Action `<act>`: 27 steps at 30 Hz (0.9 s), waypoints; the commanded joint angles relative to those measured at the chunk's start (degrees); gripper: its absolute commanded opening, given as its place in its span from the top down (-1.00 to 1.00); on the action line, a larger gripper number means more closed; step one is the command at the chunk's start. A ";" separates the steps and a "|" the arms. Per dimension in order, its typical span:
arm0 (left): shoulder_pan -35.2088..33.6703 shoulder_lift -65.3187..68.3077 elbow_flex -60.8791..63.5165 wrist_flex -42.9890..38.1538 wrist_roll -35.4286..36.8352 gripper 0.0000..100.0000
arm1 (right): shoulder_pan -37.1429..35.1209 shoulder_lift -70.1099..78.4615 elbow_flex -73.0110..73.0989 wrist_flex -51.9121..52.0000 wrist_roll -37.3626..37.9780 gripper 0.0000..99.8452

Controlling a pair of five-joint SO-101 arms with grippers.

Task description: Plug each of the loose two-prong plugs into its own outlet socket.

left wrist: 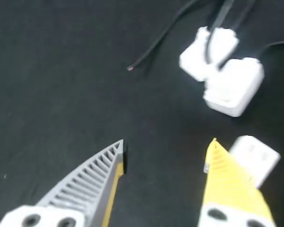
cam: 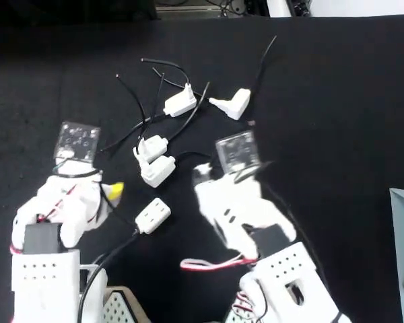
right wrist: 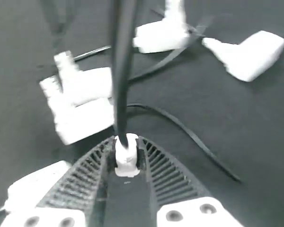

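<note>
**A:** Where's the plug?

**B:** The right claw (right wrist: 126, 142) is pinching it: a small white plug (right wrist: 126, 163) on a black cord (right wrist: 120, 56). It looks light, hard and probably slick. The cord may tug, so grip the body, not the cord.

**A:** And the left claw (left wrist: 168, 140)?

**B:** Spread, holding nothing. The outlet socket (cam: 153, 215) lies at eight o'clock from the right claw. Other plugs (cam: 180, 103) crowd twelve, and the open table (cam: 337, 101) lies toward three.

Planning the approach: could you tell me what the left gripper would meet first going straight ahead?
Ahead of the left gripper the table looks bare until a thin black cable, probably; the white plugs lie aside.
</note>
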 commanded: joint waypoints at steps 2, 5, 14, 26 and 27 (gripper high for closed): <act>-6.02 -4.92 5.49 -4.57 1.32 0.46 | -7.82 -0.48 -0.40 0.26 2.29 0.97; -7.16 -6.24 9.36 -7.47 4.57 0.46 | -10.81 -0.48 -0.40 -0.18 3.52 0.97; -7.08 -8.70 15.78 -9.14 5.19 0.46 | -16.00 5.41 -4.97 0.26 6.33 0.97; -7.25 -17.05 20.18 -8.70 5.10 0.46 | -17.23 25.89 -8.04 -11.16 4.31 0.98; -7.25 -17.85 20.53 -8.70 5.10 0.46 | -17.67 25.98 -7.34 -12.04 4.31 0.98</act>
